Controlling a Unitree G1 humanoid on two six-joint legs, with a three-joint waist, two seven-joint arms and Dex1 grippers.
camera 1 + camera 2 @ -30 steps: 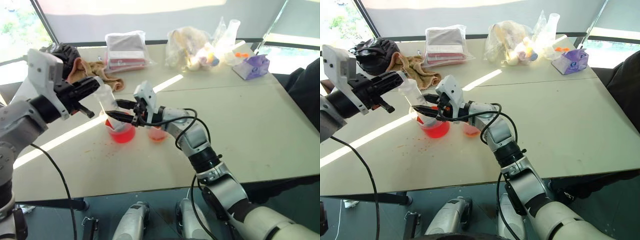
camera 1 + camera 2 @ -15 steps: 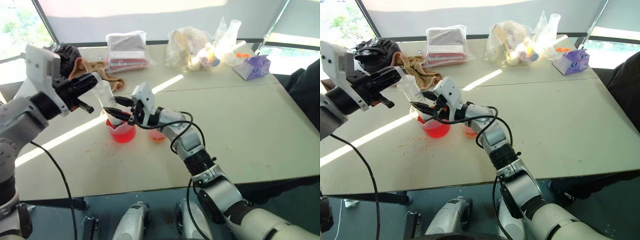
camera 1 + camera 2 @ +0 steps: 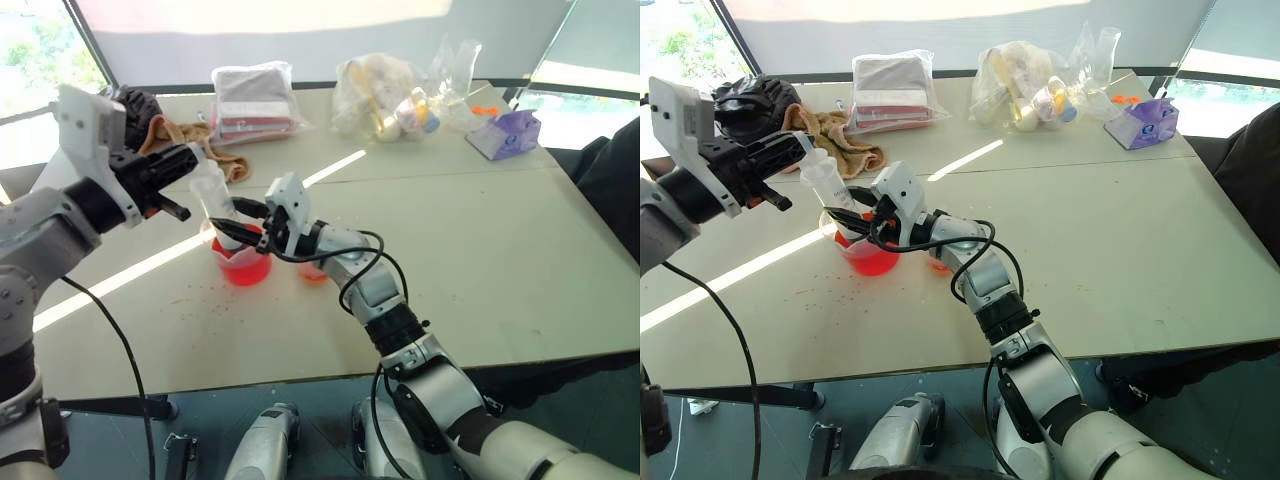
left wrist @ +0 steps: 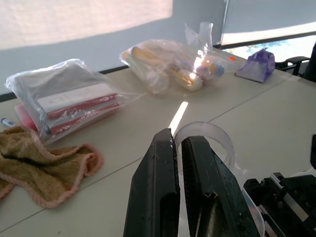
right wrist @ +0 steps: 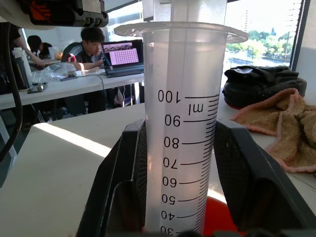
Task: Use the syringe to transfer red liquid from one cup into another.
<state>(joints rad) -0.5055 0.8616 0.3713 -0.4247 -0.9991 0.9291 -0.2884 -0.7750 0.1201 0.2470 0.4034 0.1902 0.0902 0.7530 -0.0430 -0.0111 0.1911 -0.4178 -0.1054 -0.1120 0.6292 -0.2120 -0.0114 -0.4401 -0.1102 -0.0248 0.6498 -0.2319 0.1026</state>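
My right gripper [image 3: 845, 222] is clenched around the barrel of the syringe [image 5: 182, 123], which stands upright in the spouted beaker [image 3: 868, 256] of red liquid [image 3: 872, 262]. My left gripper [image 3: 795, 152] pinches the plunger top. The smaller cup [image 3: 938, 262] sits just right of the beaker. Near and right of both, the pale desk [image 3: 1120, 260] lies open to its edge; the far side is crowded with a towel [image 3: 835, 135], bagged items [image 3: 890, 90] and a purple box [image 3: 1148, 122]. The barrel reads "ml", with marks from 100 down to 30. People sit at a laptop [image 5: 121, 57] beyond.
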